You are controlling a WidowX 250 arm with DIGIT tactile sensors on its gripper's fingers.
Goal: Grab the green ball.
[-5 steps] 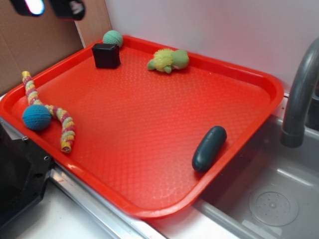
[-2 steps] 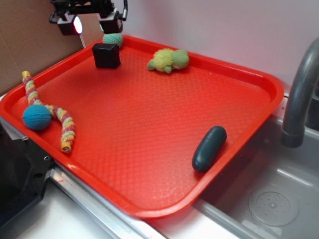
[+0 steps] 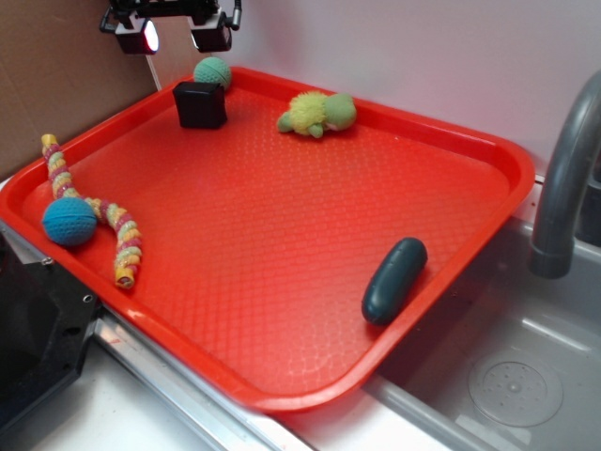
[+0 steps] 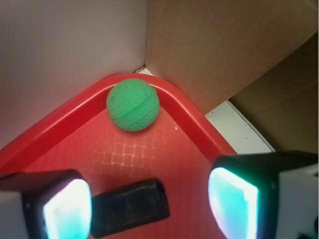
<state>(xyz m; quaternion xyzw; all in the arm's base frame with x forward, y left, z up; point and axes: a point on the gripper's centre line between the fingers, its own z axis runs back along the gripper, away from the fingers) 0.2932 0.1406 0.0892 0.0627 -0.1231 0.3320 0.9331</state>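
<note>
**Green ball cornered, gripper poised above**

The green ball point(image 4: 133, 105) sits in the far corner of the red tray point(image 3: 488, 150), against the curved rim. A black box point(image 3: 199, 104) lies just in front of it. The gripper point(image 3: 181, 34) hangs above the corner, jaws wide and holding nothing. The risk, as it looks: little room between rim and box, so a descending finger could land on either, or nudge the ball and send it rolling along the rim. A yellow-green plush toy point(image 3: 317, 113) lies apart, near the far edge.

A pale wall point(image 3: 404, 56) stands behind, brown cardboard point(image 3: 56, 85) to the left. At right, a steel sink point(image 3: 507, 376) with a grey tap point(image 3: 563, 178).
</note>
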